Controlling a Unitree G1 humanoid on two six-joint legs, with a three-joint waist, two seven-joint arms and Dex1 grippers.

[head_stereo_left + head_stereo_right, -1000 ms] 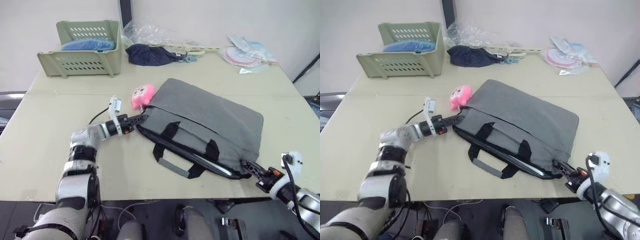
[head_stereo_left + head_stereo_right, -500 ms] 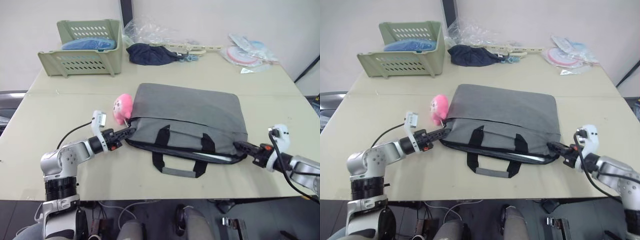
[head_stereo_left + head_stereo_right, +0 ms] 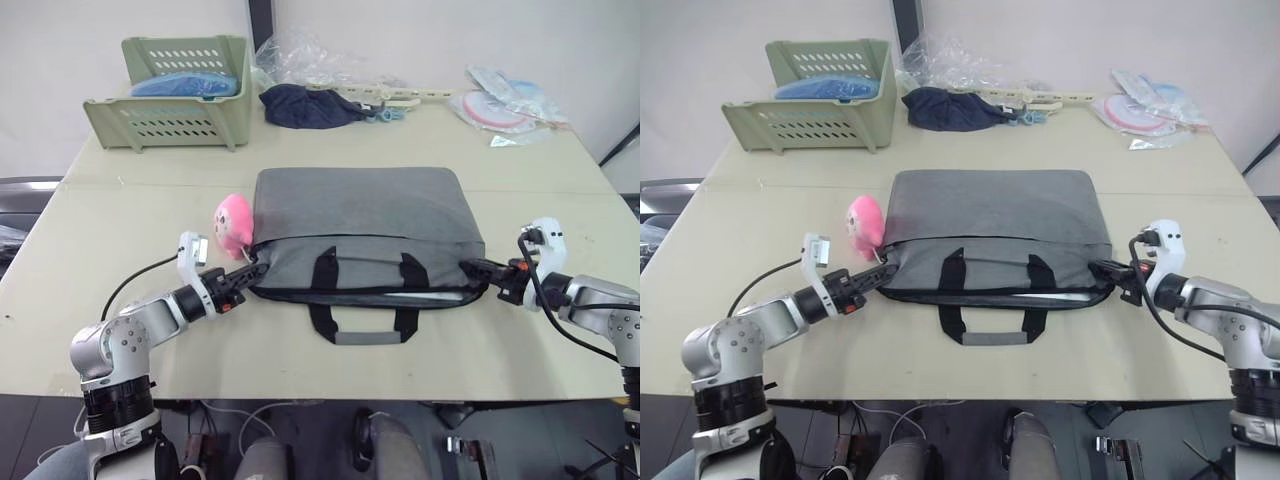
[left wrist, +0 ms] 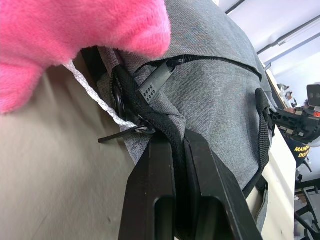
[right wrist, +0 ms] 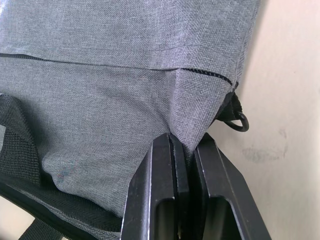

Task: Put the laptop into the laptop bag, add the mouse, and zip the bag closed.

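Laptop bag (image 3: pixel 360 225), held at both ends
Left gripper (image 4: pixel 172 145) and right gripper (image 5: pixel 186 145) each pinch a corner (laptop apparently inside); zipping remains.

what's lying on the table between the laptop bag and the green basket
Mostly bare tabletop in the left eye view. The pink plush sits at the laptop bag's left edge, well short of the green basket.

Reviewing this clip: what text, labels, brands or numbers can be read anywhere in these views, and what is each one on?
"MAIN": yellow letters on a dark object beyond the table in the left wrist view; the line beneath is too small to read.
Laptop bag: no readable text.
Packets at the table's far end: print too small to read.
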